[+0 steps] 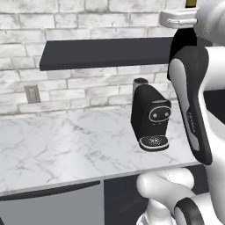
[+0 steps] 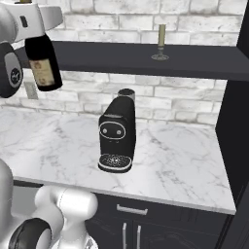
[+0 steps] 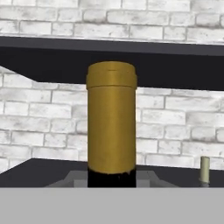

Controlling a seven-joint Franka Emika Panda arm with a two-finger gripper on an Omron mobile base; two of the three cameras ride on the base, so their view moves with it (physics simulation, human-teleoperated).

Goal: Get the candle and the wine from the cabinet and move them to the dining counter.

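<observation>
We've got the wine up in the air at ten o'clock in the right base view, hanging clear of the cabinet and well above the marble surface. The end effector is closed tight on the bottle's neck: in the hand view we see the gold foil rising straight up from between the fingers, dead centre. The tan label faces us on the dark glass, and the bottle hangs a little tilted. Over at one o'clock in that same right base view, the candle stands upright in its small holder on top of the cabinet, well apart from the bottle; in the hand view it peeks in at four o'clock. Below the cabinet, a black coffee machine sits on the surface, near the middle, in front of the whitewashed brick wall.
</observation>
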